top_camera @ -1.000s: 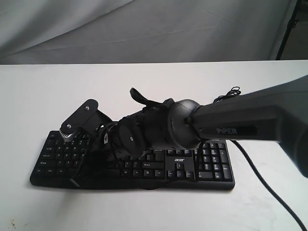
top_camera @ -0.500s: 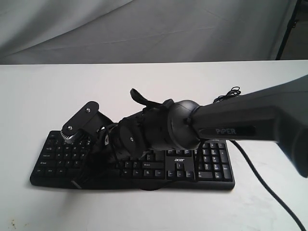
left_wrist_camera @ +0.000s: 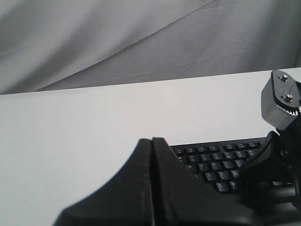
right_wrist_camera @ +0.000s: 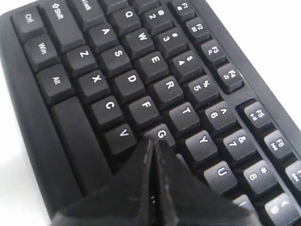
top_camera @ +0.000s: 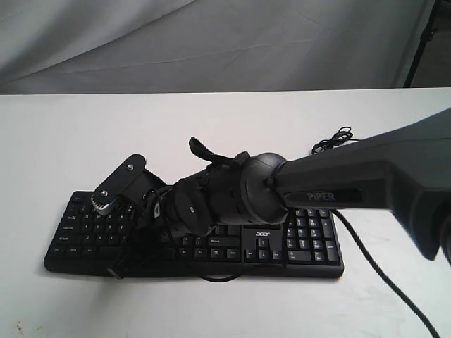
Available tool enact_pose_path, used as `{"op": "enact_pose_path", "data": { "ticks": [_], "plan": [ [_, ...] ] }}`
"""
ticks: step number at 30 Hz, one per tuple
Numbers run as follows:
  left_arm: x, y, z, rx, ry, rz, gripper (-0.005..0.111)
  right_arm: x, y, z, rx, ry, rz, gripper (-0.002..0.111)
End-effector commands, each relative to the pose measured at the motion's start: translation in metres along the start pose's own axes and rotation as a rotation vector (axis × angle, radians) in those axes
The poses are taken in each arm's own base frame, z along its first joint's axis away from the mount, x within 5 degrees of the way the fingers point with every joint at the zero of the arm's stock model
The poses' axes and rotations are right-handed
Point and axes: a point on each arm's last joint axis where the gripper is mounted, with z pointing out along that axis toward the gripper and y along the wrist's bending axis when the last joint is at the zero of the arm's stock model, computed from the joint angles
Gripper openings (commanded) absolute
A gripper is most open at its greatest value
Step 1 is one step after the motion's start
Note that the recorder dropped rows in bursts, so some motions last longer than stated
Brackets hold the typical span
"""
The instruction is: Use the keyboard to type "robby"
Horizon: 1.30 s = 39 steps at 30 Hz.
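Note:
The black keyboard [top_camera: 310, 246] with white legends and an "acer" logo lies on the white table. My right arm reaches across it to its left half. In the right wrist view my right gripper [right_wrist_camera: 153, 141] is shut with nothing in it; its tips rest at the near edge of the G key [right_wrist_camera: 161, 134], and the key under them is hidden. Its grey-capped body [top_camera: 116, 186] shows above the letter keys. My left gripper [left_wrist_camera: 152, 140] is shut and empty, beside the keyboard's left end [left_wrist_camera: 211, 162].
The keyboard's thin black cable [top_camera: 384, 264] lies in a coil [top_camera: 337, 137] behind the number pad. A grey cloth backdrop [top_camera: 211, 42] hangs behind the white table [top_camera: 70, 134].
My right arm and gripper have come down lower onto the left half of the keyboard. The keyboard has stayed in place.

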Motion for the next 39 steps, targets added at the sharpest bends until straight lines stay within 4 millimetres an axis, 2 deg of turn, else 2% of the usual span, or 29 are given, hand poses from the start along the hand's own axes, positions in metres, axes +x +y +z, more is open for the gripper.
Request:
{"op": "enact_pose_path", "data": {
  "ticks": [1,6,16,23,32,39],
  "plan": [
    [0.001,0.0,0.0,0.005,-0.005,0.003,0.0,-0.009,-0.003,-0.011,0.007,-0.03,-0.004,0.0],
    [0.001,0.0,0.0,0.005,-0.005,0.003,0.0,-0.016,-0.003,-0.019,0.01,-0.053,-0.003,0.0],
    [0.001,0.0,0.0,0.005,-0.005,0.003,0.0,-0.015,-0.003,-0.017,0.009,-0.049,-0.003,0.0],
    [0.001,0.0,0.0,0.005,-0.005,0.003,0.0,-0.003,0.0,-0.002,0.0,-0.007,-0.01,0.0],
    [0.001,0.0,0.0,0.005,-0.005,0.003,0.0,-0.003,0.001,-0.002,-0.001,-0.006,-0.012,0.0],
    [0.001,0.0,0.0,0.005,-0.005,0.003,0.0,-0.022,-0.001,-0.026,0.009,-0.075,-0.015,0.0]
  ]
}}
